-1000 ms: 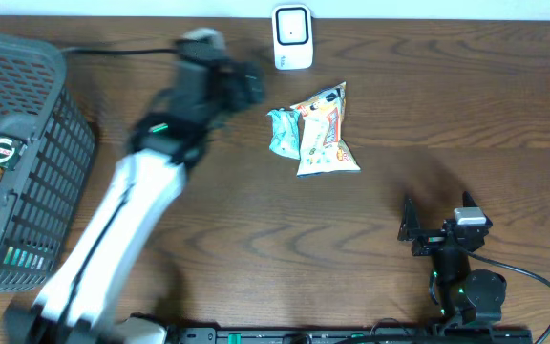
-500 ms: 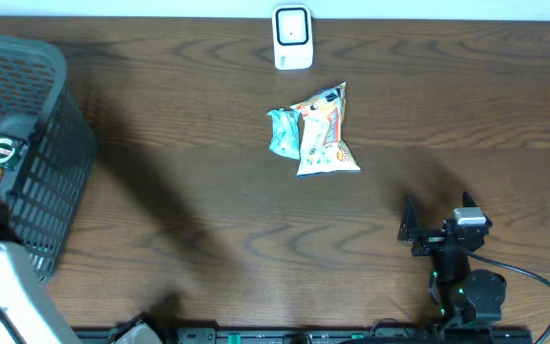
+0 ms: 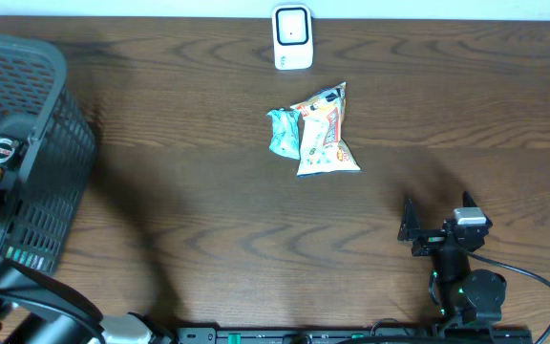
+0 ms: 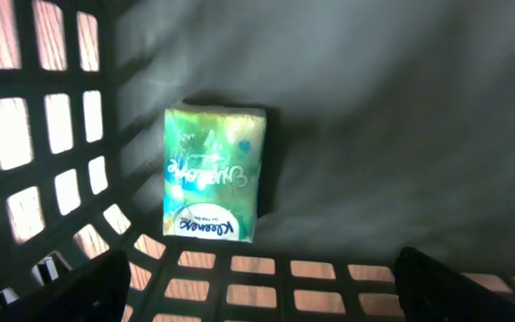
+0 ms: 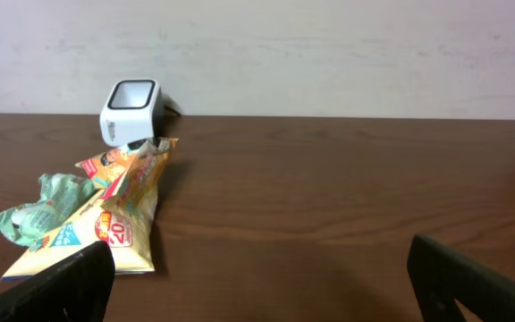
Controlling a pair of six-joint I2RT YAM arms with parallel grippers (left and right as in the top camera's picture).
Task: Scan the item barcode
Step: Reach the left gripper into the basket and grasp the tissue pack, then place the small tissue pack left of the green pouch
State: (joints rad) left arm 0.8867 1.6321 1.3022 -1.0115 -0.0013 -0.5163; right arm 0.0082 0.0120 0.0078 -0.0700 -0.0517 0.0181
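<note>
Right now the green pack (image 4: 213, 174) lies flat on the dark floor of the basket (image 4: 52, 134), just ahead of the left claw (image 4: 262, 259) and a little left of its middle, with its printed name upside down to the wrist camera. The pack's near end sits against the foot of the basket's latticed wall, and nothing touches it. The left claw is spread wide, both fingers (image 4: 88, 286) apart at the lower corners of the view, gripping nothing. Well off to the right, the right claw (image 5: 259, 246) is held well above the table (image 5: 347, 197), likewise spread and empty. Ahead of it and to its left lie an orange bag (image 5: 119, 210) and a crumpled teal wrapper (image 5: 38, 210), touching each other. Beyond those, farther from the right claw, the white scanner (image 5: 130, 112) stands upright near the table's far edge.
</note>
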